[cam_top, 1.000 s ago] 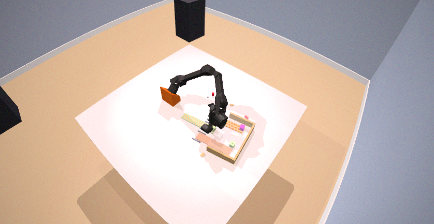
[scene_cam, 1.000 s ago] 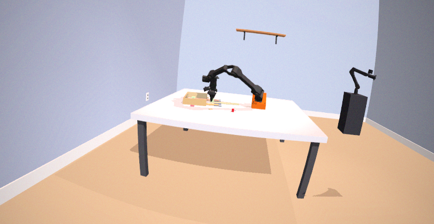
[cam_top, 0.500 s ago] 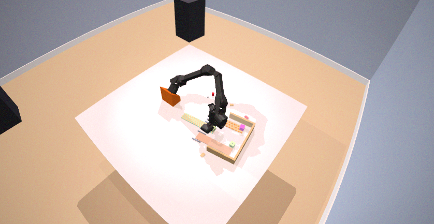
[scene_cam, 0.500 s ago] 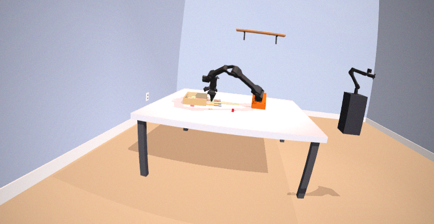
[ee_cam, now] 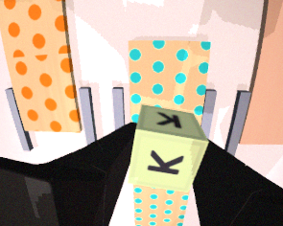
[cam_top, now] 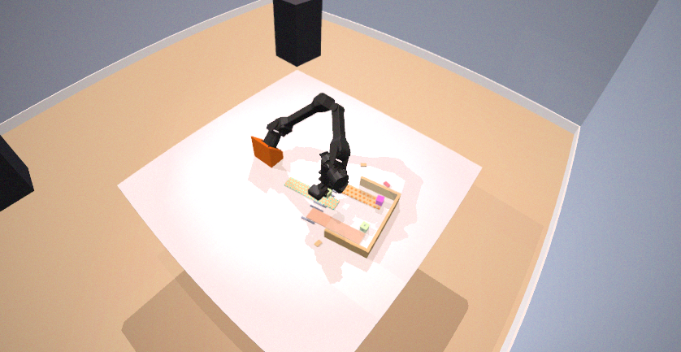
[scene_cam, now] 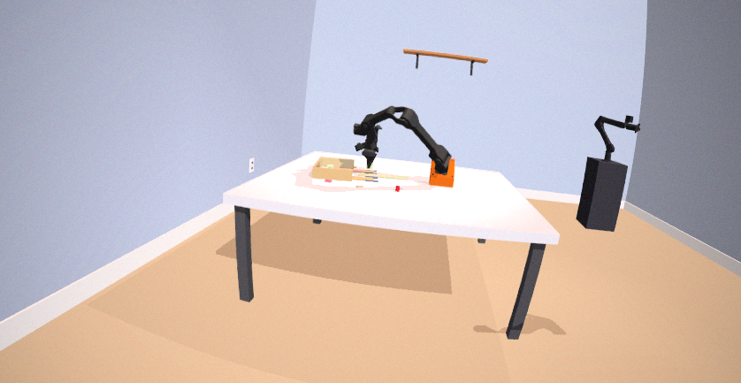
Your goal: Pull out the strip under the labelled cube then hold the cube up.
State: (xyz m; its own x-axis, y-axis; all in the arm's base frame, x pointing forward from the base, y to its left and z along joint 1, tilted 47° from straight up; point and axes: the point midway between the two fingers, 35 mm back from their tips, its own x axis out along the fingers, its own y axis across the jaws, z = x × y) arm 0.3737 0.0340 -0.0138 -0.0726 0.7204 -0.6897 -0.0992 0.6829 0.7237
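Observation:
My gripper (cam_top: 327,193) (scene_cam: 370,166) (ee_cam: 163,135) is shut on the pale green cube (ee_cam: 164,163) marked K, its fingers on two opposite sides. The cube is held above the teal-dotted strip (cam_top: 297,187) (ee_cam: 158,67), which lies beneath it, pulled out of the tray towards the arm's base. The orange-dotted strip (cam_top: 356,193) (ee_cam: 45,79) lies on one side, with a magenta cube (cam_top: 379,200) at its far end. The plain salmon strip (cam_top: 333,223) (ee_cam: 274,96) lies on the other side, with another pale green cube (cam_top: 364,227) at its far end.
A low wooden wall (cam_top: 345,243) (scene_cam: 332,174) encloses the strips' far ends on three sides. Grey guide rails (cam_top: 307,219) (ee_cam: 238,122) flank the strips. Small tan blocks (cam_top: 363,164) (cam_top: 318,243) and a pink-red piece (cam_top: 387,184) lie outside the wall. A red block (scene_cam: 397,188) shows in the exterior view.

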